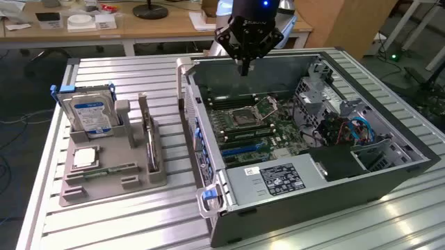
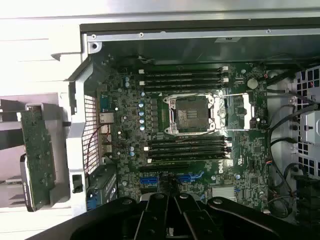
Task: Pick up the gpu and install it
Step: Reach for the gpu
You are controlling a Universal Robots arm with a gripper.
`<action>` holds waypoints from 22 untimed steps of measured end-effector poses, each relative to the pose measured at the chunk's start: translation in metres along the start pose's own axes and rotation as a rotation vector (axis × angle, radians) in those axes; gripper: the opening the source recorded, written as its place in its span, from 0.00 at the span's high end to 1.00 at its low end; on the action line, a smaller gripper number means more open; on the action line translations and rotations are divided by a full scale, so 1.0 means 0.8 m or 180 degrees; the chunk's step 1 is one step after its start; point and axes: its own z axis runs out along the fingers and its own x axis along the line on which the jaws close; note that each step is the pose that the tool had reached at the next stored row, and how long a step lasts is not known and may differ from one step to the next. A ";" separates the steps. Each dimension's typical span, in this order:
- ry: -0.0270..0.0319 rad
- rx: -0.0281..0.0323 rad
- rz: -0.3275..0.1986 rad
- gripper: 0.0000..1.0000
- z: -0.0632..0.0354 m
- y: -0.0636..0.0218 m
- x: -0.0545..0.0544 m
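Now | end effector [image 1: 245, 72] pointing straight down over case [image 1: 389, 179] | closed, empty | gpu [image 1: 151, 143] in holder [image 1: 104, 182]

One computer case [image 1: 313, 208], one hard drive [image 1: 90, 112], one gpu [image 1: 149, 141], one holder [image 1: 114, 174]

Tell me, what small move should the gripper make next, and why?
Probably move toward the exterior view's left, over the gpu. The gripper hangs shut and empty above the open case, while the gpu stands upright in the gray holder, untouched.
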 end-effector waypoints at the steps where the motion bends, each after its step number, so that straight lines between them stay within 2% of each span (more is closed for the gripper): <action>1: 0.0000 0.0000 0.0000 0.89 0.000 0.000 0.000; 5: 0.0000 0.0001 0.0001 0.89 0.000 0.000 0.003; 22: 0.0000 0.0000 0.0000 0.89 -0.001 -0.003 0.035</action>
